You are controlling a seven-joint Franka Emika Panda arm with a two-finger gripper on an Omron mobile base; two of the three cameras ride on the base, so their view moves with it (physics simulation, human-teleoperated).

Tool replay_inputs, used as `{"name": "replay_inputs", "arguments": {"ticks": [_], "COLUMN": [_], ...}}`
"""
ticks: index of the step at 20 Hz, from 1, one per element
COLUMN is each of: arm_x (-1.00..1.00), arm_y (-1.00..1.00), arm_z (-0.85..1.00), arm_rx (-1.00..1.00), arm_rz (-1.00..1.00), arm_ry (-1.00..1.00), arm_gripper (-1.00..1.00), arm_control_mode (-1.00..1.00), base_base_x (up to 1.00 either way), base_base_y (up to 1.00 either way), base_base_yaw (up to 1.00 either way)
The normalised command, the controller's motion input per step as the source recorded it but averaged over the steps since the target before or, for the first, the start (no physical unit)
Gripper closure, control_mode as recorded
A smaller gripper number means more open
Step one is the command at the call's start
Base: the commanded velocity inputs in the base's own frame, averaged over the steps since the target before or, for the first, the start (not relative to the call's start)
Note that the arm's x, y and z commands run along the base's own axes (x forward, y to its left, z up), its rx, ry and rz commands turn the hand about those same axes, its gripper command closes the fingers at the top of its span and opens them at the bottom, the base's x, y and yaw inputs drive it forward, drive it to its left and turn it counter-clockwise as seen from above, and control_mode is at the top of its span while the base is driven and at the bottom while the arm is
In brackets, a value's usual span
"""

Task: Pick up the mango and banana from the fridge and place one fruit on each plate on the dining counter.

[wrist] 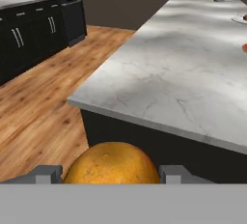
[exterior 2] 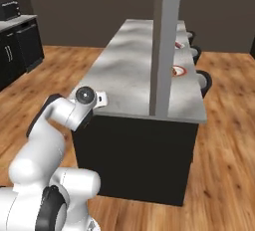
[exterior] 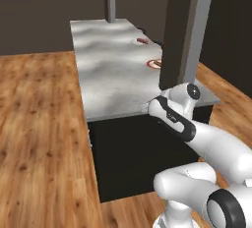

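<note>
Gripper (wrist: 112,174): clamped on the mango, one grey finger at each side of the fruit; held just short of the dining counter's near end, level with its top.
Mango (wrist: 112,164): round, orange-yellow, between the fingers; ball-like, so no long axis or heading can be told.
Dining counter (wrist: 183,78): pale marbled top on a black base, long axis running away from the arm.
Red-rimmed plate (exterior: 154,63): near the counter's right edge, midway along, partly behind a grey post.
Second plate (exterior: 142,41): farther along the same edge; contents too small to tell.
</note>
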Motion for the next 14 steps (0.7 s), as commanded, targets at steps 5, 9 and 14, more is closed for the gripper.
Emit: {"name": "replay_inputs", "arguments": {"ticks": [5,9,14], "arm_x": [0.0,0.0,0.0], "arm_y": [0.0,0.0,0.0], "arm_z": [0.0,0.0,0.0], "arm_rx": [0.0,0.0,0.0], "arm_rz": [0.0,0.0,0.0], "arm_ry": [0.0,0.0,0.0], "arm_gripper": [1.0,1.0,1.0], "arm_control_mode": [1.0,1.0,1.0], "base_base_x": [0.02,0.03,0.28], "base_base_y": [-0.86,-0.85,-0.73], "base_base_yaw": [-0.02,-0.04,-0.02]}}
